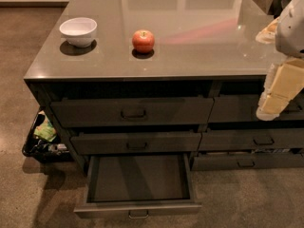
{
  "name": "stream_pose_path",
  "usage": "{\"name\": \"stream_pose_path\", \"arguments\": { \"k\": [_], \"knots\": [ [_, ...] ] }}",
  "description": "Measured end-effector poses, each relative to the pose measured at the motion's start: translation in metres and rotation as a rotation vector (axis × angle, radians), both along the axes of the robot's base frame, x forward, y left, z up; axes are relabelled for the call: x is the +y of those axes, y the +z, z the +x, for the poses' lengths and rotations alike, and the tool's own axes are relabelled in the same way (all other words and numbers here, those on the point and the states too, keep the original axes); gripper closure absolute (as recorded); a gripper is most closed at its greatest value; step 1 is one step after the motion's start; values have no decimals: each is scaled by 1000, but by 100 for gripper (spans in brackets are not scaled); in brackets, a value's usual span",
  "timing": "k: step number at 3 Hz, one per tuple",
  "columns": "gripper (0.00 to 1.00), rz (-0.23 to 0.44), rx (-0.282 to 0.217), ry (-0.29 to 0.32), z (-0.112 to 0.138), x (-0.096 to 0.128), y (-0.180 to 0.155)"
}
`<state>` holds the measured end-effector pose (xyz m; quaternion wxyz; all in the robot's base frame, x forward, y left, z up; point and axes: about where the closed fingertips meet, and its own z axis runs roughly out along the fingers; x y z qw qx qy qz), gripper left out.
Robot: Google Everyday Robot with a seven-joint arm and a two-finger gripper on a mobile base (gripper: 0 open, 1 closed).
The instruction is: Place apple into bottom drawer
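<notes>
A small red-orange apple [143, 41] rests upright on the grey counter [190, 46], a little right of a white bowl. The bottom drawer [137, 208] of the left stack is pulled out toward me, and its dark inside holds nothing I can see. Above it, the two other drawers [133, 112] of that stack are closed. My gripper [281, 91] hangs at the right edge of the view, in front of the right drawer stack, well to the right of the apple and higher than the counter top. Nothing shows in it.
A white bowl [79, 31] stands near the counter's left front corner. A black bin [42, 141] of colourful packets sits on the floor left of the cabinet. The right stack of drawers [256, 140] is shut. Brown floor surrounds the open drawer.
</notes>
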<state>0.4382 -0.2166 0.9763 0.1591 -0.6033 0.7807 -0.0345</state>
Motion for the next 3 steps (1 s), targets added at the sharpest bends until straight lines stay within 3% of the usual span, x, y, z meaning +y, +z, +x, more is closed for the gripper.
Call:
{"name": "stream_pose_path", "arguments": {
  "k": [1,3],
  "knots": [
    [0,-4,-9,3,2,2,2],
    [0,-43,-34,59,36,29,7]
  ]
}}
